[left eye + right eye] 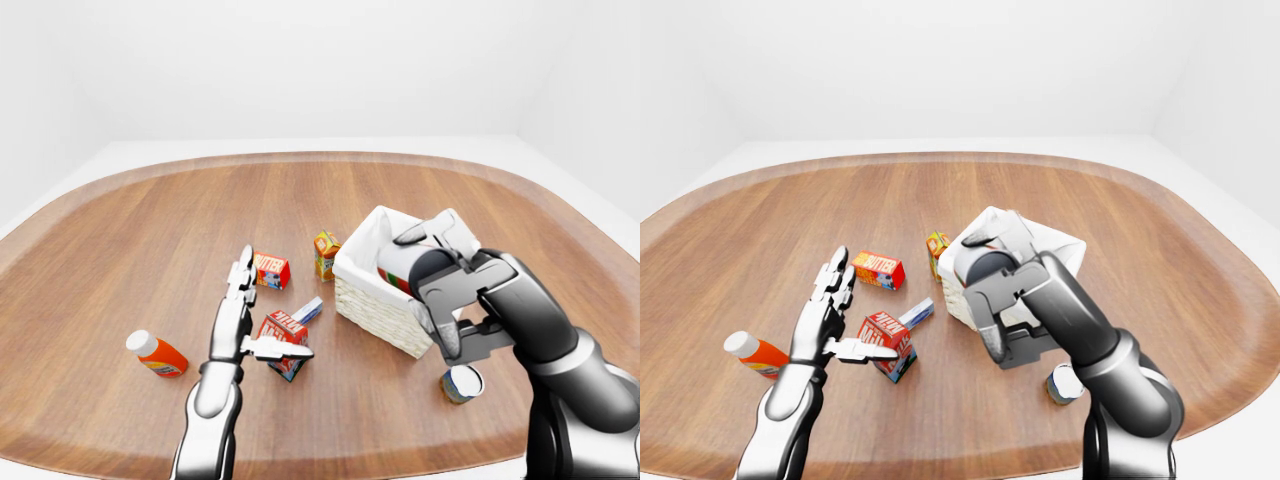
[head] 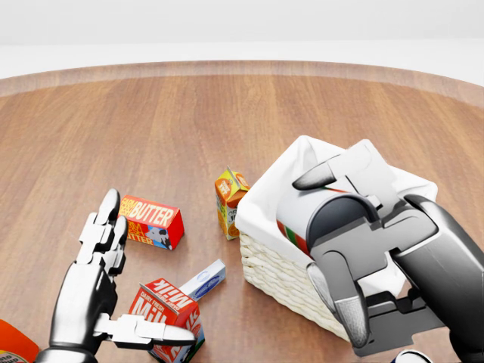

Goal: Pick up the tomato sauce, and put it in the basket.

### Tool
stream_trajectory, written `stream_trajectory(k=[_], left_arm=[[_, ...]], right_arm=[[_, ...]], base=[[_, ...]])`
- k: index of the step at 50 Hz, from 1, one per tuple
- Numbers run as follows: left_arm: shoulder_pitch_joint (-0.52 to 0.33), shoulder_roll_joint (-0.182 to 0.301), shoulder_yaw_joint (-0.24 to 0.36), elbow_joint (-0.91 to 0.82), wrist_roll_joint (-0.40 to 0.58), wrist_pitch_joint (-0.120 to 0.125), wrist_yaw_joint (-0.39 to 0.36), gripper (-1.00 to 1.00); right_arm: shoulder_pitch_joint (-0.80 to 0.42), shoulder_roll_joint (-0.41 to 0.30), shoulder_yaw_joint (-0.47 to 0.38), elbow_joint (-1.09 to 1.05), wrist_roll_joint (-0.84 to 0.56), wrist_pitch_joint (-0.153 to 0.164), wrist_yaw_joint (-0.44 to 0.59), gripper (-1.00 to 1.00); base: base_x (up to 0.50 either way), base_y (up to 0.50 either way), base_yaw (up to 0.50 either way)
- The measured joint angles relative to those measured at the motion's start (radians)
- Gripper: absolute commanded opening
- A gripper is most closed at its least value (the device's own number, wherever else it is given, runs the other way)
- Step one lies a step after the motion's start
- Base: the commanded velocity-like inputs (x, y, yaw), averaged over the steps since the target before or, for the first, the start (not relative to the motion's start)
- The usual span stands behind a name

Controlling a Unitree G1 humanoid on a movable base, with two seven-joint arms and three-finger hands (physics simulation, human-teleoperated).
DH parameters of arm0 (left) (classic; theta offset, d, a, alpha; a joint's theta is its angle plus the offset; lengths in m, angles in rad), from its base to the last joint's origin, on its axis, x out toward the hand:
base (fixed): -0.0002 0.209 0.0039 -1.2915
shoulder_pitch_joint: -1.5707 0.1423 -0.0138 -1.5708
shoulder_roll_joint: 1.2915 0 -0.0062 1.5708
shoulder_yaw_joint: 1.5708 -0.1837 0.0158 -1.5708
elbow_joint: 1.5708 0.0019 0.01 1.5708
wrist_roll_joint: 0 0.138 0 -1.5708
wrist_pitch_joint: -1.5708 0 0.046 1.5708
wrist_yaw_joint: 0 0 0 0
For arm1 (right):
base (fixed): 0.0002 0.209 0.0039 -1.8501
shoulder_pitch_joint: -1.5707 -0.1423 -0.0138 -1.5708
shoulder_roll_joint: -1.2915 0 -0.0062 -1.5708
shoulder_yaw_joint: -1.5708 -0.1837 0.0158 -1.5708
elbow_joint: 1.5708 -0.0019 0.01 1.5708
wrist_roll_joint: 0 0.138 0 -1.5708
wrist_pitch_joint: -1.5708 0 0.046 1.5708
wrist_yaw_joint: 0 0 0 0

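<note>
Tomato sauce (image 2: 296, 221) is in my right hand (image 2: 355, 249), which is closed around the can, one finger on top and the others lower on its side. The can lies tilted, nearly on its side, and it is above the near rim of the basket (image 1: 372, 298), partly over the white lining. I judge this is the carry step, almost at the drop.

To do it well I should bring the can further over the basket's open middle, because here it could catch the wicker rim or tip the basket. Then I lower it inside the lining and open the fingers only when it is low, so it does not bounce out.

Near the basket, on its near side, a second small can (image 1: 462, 383) stands on the desk (image 1: 180, 210); my arm should not sweep it. To the basket's left, my left hand (image 2: 102, 280) rests spread wide, holding nothing, its thumb in front of the milk carton (image 2: 168, 306). It should remain there. Just beside the basket's left wall stands a small juice carton (image 2: 229, 201), and further left lies the butter box (image 2: 150, 221).
</note>
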Motion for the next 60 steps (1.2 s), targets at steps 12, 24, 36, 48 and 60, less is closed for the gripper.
stream_trajectory(k=[12,24,36,48,60], left_arm=[[0.000,0.000,0.000,0.005,0.001,0.000,0.000,1.00],[0.001,0.000,-0.001,0.009,0.002,0.000,0.000,1.00],[0.002,0.000,-0.003,0.012,0.003,0.000,0.001,1.00],[0.001,0.000,-0.003,0.014,0.003,0.000,0.000,1.00],[0.002,0.000,-0.002,0.012,0.001,0.000,-0.001,1.00]], right_arm=[[-0.144,-0.060,-0.035,0.085,0.049,0.000,-0.040,-1.00],[-0.269,-0.121,-0.054,0.191,0.078,0.000,-0.100,-1.00],[-0.415,-0.155,-0.034,0.416,0.071,0.000,-0.179,-1.00],[-0.600,-0.167,-0.003,0.785,0.067,0.000,-0.296,-1.00],[-0.865,-0.176,0.022,1.397,0.095,-0.001,-0.430,-1.00]], base=[[0.00,0.00,0.00],[0.00,0.00,0.00],[0.00,0.00,0.00],[0.00,0.00,0.00],[0.00,0.00,0.00]])
